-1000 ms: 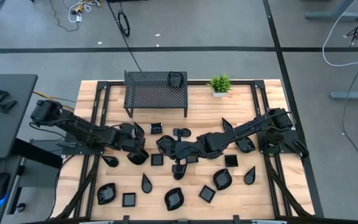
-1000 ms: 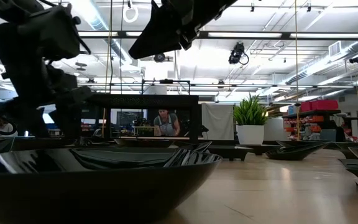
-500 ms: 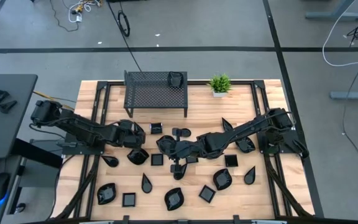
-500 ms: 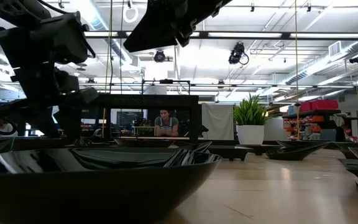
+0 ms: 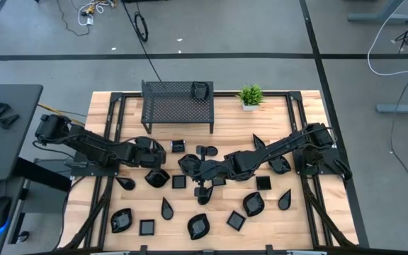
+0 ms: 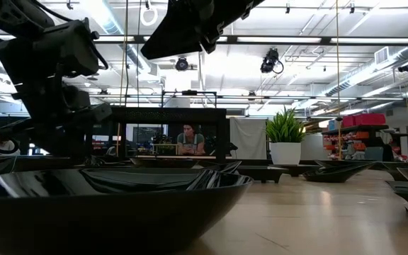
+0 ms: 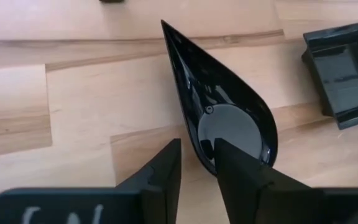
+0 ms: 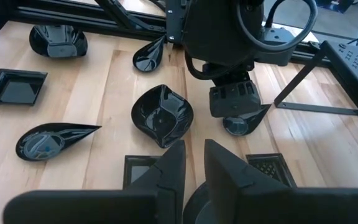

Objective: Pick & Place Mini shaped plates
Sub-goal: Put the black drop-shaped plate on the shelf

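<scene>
Several glossy black mini plates lie scattered on the wooden table [image 5: 119, 106]. My left gripper [image 7: 197, 165] is low over a teardrop plate [image 7: 229, 118] near the table's left side. Its fingers stand open astride the rim of the plate's round end, one outside and one over the bowl. Whether they touch it I cannot tell. The plate lies flat with its tip toward the far edge. My right gripper [image 5: 192, 167] is nearly shut, held above the table's middle. My right gripper holds nothing.
A black mesh rack [image 5: 178, 106] at the far edge carries one plate [image 5: 201, 90]. A potted plant [image 5: 250, 95] stands to its right. A wavy-rim plate [image 8: 162, 115] lies just nearward of the left gripper. Square plates [image 8: 14, 87] and teardrop plates [image 8: 48, 140] lie along the near side.
My left gripper has edged toward the table's far edge and rolled a little over the teardrop plate. The plate has stayed flat on the table.
</scene>
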Robot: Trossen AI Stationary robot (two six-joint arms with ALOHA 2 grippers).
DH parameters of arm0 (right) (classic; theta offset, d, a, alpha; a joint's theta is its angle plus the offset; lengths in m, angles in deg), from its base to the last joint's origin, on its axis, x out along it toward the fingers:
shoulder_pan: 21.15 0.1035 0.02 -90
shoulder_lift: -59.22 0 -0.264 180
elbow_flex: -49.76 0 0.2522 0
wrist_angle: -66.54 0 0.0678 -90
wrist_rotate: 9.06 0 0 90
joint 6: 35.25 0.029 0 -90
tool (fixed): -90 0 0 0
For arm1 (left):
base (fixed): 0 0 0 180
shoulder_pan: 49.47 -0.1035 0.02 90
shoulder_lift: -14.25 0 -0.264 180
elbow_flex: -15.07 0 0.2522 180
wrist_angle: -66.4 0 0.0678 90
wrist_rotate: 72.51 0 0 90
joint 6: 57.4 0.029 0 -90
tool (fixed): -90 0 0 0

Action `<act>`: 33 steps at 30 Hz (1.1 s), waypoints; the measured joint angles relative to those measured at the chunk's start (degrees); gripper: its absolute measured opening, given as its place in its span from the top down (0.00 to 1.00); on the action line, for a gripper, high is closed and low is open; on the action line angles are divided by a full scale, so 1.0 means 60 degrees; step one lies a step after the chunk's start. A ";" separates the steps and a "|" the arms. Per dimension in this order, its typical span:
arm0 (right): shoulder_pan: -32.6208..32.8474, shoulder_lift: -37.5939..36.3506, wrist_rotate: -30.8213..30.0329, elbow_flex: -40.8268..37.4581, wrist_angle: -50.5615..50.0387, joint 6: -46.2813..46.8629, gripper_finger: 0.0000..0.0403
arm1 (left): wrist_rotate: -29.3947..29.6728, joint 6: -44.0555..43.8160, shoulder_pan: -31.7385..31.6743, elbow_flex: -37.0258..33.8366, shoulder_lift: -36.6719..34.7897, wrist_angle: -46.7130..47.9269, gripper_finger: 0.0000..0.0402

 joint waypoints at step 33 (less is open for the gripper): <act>0.0120 -0.0678 -0.0216 0.0000 -0.2009 0.0010 0.85 | -0.1828 0.1964 0.0879 0.1752 -0.1241 0.0638 0.99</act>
